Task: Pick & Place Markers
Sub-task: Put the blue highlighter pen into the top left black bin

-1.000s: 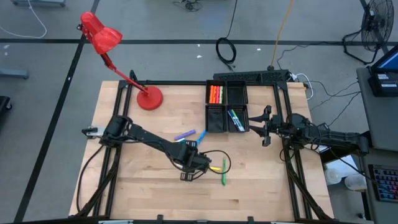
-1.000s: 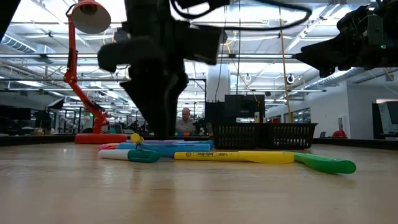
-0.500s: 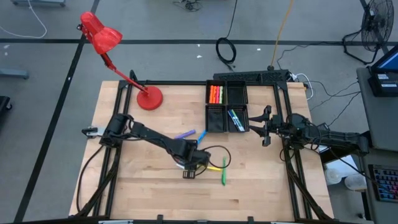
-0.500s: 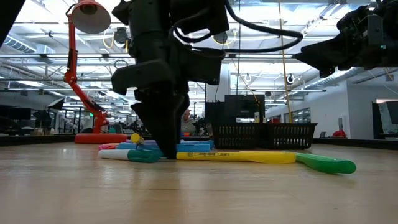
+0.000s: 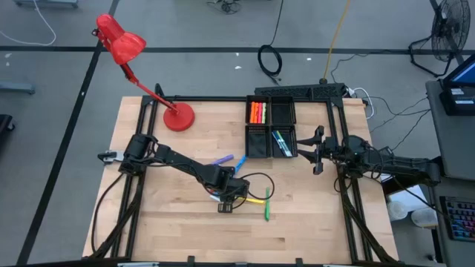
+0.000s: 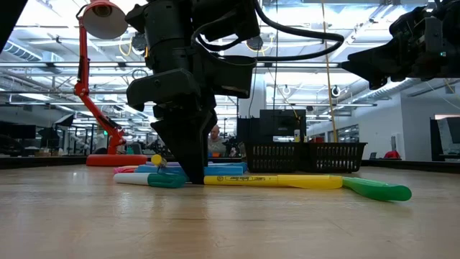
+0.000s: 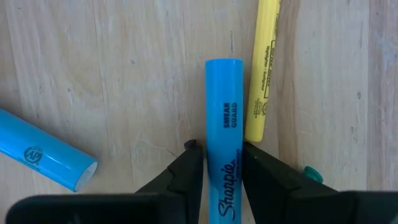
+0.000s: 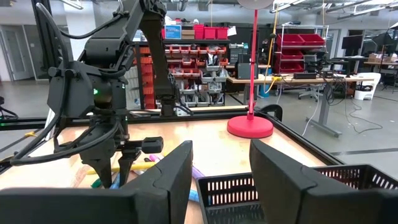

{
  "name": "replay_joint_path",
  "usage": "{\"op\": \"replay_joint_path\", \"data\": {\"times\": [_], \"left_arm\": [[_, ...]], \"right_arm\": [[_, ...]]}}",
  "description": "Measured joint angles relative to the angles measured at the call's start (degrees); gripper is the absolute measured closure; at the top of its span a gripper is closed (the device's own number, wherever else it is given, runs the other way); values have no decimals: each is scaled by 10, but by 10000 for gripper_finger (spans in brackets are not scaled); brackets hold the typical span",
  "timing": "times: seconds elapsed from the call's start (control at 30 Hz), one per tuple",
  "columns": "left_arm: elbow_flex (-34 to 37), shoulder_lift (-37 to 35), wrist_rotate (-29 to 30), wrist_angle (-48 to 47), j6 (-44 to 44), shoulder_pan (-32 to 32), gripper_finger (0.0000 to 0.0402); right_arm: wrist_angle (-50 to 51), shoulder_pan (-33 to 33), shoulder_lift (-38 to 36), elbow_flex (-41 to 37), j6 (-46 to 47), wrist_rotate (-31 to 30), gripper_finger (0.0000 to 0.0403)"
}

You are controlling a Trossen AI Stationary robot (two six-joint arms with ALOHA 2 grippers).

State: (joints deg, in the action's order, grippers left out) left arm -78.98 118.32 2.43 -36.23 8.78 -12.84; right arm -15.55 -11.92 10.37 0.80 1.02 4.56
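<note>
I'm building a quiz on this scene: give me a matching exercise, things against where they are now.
Things:
1. blue marker
2. orange markers
3. red lamp
4. right gripper

Places:
A. in the black tray
B. waiting beside the tray
C. between the left gripper fingers
D. standing at the table's far left corner

Pairs: 1-C, 2-A, 3-D, 4-B

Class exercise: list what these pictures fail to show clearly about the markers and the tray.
- Blue marker: its near end is cut off by the picture's bottom edge, left wrist view.
- Tray: its contents are screened by the mesh wall, low view.
- Markers under the left arm: count unclear, partly covered, high view.
</note>
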Motion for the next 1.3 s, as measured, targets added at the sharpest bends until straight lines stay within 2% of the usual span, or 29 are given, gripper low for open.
{"op": "replay_joint_path", "data": {"times": [0.87,1.17,1.3], "left_arm": [[1,2,4,6,-7,0,299],[4,-11,6,21,-40,0,328],[5,-18,29,34,-41,3,328]], "right_arm": [[0,0,0,0,0,0,257],[0,0,0,0,0,0,257],[0,0,0,0,0,0,257]]}}
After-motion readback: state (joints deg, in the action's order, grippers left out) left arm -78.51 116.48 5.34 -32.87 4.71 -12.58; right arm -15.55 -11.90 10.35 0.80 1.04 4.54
